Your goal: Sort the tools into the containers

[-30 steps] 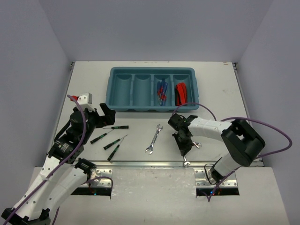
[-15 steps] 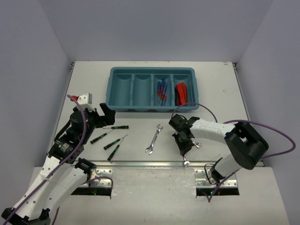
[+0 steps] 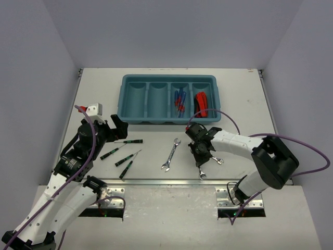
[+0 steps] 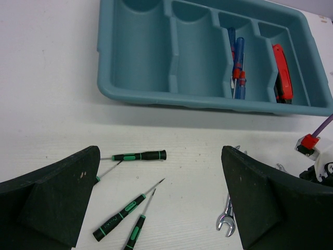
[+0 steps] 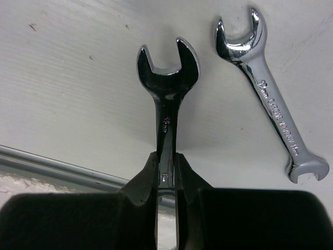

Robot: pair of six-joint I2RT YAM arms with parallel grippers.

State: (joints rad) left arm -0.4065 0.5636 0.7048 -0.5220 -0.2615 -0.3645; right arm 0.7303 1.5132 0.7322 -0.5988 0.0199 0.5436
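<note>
Our right gripper (image 5: 165,169) squeezes the hard, slippery wrench (image 5: 167,78) by its thin middle, a good spot we think; our left gripper (image 4: 161,200) is spread wide.

We take this for a robotics lab, a closed test cell rather than a home or workshop. Plain pale walls (image 3: 171,31) box in a bare white surface (image 3: 244,104) at nine, twelve and three o'clock. At six o'clock the left arm (image 3: 67,172) and the right arm (image 3: 260,156) are bolted to a metal plate (image 3: 171,208), with purple cables (image 3: 216,111) looping loose.
</note>
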